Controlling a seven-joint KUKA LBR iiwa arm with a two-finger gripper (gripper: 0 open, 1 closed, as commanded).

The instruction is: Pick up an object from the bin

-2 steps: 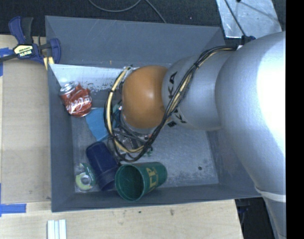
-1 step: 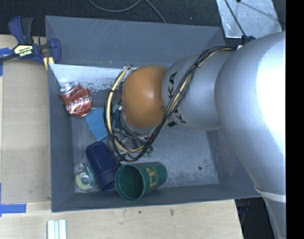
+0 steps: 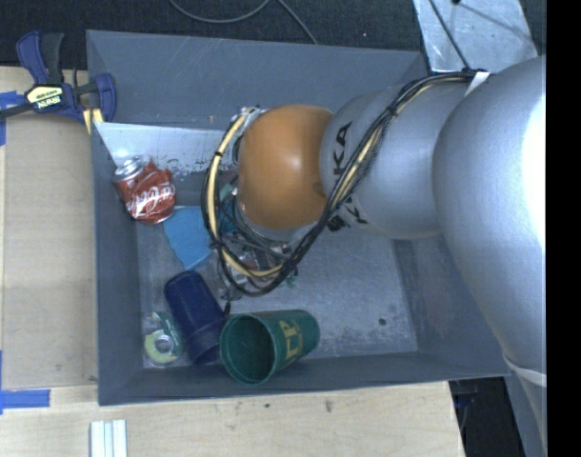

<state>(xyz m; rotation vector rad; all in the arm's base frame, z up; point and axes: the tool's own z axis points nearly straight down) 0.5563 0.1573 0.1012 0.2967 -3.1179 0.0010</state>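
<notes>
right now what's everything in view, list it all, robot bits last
bin: one, grey, middle of the view
can: one, red, crushed, upper left of the bin floor
flat piece: one, light blue, just right of the can, partly under the wrist
dark blue cup: one, on its side, lower left
green cup: one, yellow print, on its side by the near wall, against the dark blue cup
small ring: one, pale, lower left corner; too small to identify
arm: one, silver-grey, reaching in from the right
orange cover: one, on the wrist, above the bin's middle
cables: several, yellow and black, looped round the cover
</notes>
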